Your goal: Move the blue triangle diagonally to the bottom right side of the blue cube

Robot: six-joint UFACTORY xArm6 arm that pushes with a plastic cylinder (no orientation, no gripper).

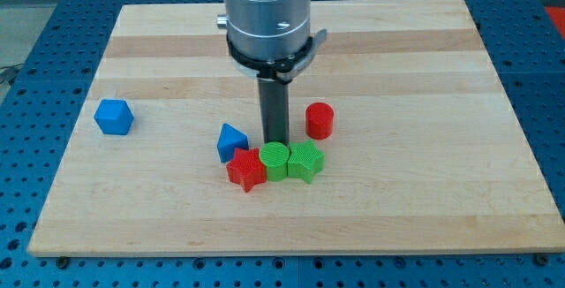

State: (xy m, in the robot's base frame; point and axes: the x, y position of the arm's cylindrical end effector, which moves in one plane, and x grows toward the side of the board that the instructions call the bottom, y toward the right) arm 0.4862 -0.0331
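Hanging straight down from the view's top, a broad grey cylindrical arm end ringed by a black collar, narrowing into a straight dark rod. My tip (275, 143) resting low on the board, just above the green cylinder (274, 161) and possibly touching its top edge; cannot tell for sure. No jaws here, only the plain rod, so nothing apart, together or clamped. Just to the view's left of my tip, the blue triangle (231, 140), a matte wedge with crisp edges, touching or nearly touching the red star (246, 170) below it. Red star, green cylinder and green star (305, 162) packed in a row, side by side, with ribbed, lobed outlines. Red cylinder (320, 120) upright just to the view's right of the rod, smooth and round. Blue cube (115, 117) well apart at the view's left, tilted corner-on. Pale wooden board (424, 67) with lengthwise grain stripes, set on a blue perforated table (547, 102).
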